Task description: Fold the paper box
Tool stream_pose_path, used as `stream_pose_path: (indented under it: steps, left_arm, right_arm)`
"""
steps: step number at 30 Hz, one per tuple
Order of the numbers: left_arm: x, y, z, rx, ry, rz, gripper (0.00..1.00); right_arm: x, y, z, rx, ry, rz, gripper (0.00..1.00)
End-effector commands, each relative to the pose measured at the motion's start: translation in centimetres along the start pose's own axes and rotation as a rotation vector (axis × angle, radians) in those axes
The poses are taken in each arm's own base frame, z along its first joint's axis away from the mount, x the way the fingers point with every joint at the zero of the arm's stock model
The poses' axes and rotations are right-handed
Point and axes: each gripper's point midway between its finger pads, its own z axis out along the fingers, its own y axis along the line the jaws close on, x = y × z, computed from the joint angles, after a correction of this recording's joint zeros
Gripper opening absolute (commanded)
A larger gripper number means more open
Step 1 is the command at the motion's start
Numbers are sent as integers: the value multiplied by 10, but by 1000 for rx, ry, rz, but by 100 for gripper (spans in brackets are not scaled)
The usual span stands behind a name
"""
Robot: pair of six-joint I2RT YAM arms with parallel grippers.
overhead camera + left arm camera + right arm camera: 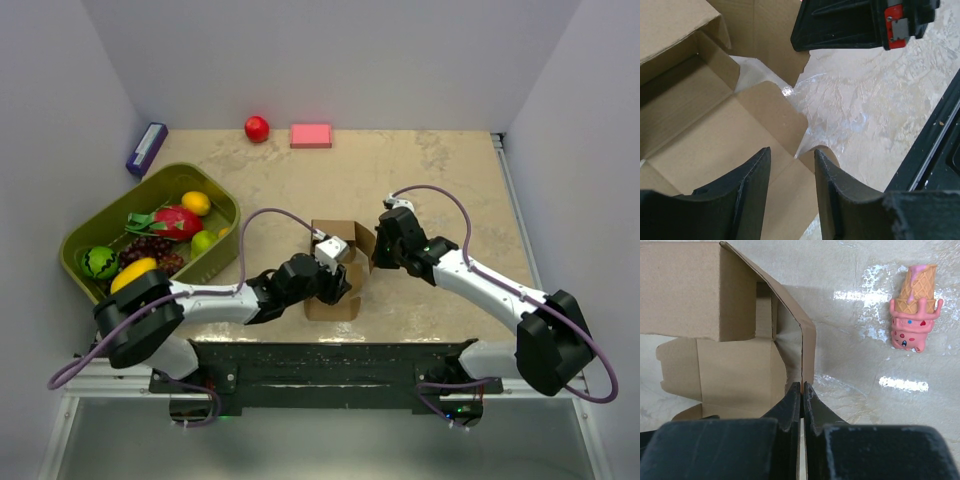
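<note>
Marbled tabletop [440,180], paper box [690,290] edge pinched in right claw [802,389]

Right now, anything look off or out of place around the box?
Nothing torn or spilled. The paper box is only half formed, with flaps splayed flat on the table and one wall edge pinched in the right gripper. One stray: a pink ice-cream toy lies on the table, apart from the box, seen only from the right wrist.
</note>
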Motion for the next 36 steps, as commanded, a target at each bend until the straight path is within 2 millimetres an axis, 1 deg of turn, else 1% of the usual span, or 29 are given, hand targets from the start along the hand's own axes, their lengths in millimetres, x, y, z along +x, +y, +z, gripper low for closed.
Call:
stream_pose_path:
  steps: [1, 2, 3, 5, 6, 8, 9, 11, 15, 19, 20, 24, 27, 30, 34, 36]
  left_arm:
    - [-19, -13, 19, 53, -106, -47, 43]
    - [-17, -13, 22, 52, -102, -50, 43]
    - [-12, -11, 31, 45, -90, -53, 43]
    - [-12, -12, 36, 50, -99, -55, 43]
    - [-8, -11, 40, 48, -90, -53, 43]
    - [-6, -10, 44, 42, -92, -50, 43]
    - [0, -7, 47, 33, -79, -48, 43]
    - [4, -3, 50, 16, -75, -48, 42]
    - [23, 9, 59, -38, -21, -49, 41]
    - [37, 24, 61, -118, 20, -48, 39]
    - [44, 28, 60, -138, 43, -52, 39]
    - [60, 37, 62, -178, 93, -45, 38]
    - [70, 39, 62, -184, 120, -51, 37]
    - [76, 39, 64, -180, 135, -53, 37]
    - [75, 33, 66, -149, 136, -54, 36]
    - [73, 30, 68, -133, 127, -57, 36]
  right_arm:
    - [-8, 2, -4, -6, -48, 17, 0]
    - [-8, 2, -4, -5, -46, 17, 0]
    - [-8, 1, -5, -3, -48, 20, 0]
    - [-8, 2, -5, -6, -48, 20, 0]
    - [-9, 2, -5, -6, -47, 21, 0]
    - [-10, 4, -6, -9, -47, 21, 0]
    - [-10, 4, -6, -10, -47, 22, 0]
    - [-11, 4, -7, -11, -49, 21, 0]
    - [-12, 6, -8, -17, -47, 21, 0]
    - [-15, 11, -15, -46, -52, 28, 0]
    - [-16, 14, -17, -58, -53, 28, 0]
    - [-19, 22, -25, -100, -52, 32, 0]
    - [-21, 25, -28, -116, -55, 37, 0]
    - [-20, 27, -29, -127, -46, 39, 0]
    - [-17, 33, -25, -157, -36, 55, 0]
    - [-12, 35, -20, -171, -26, 63, 0]
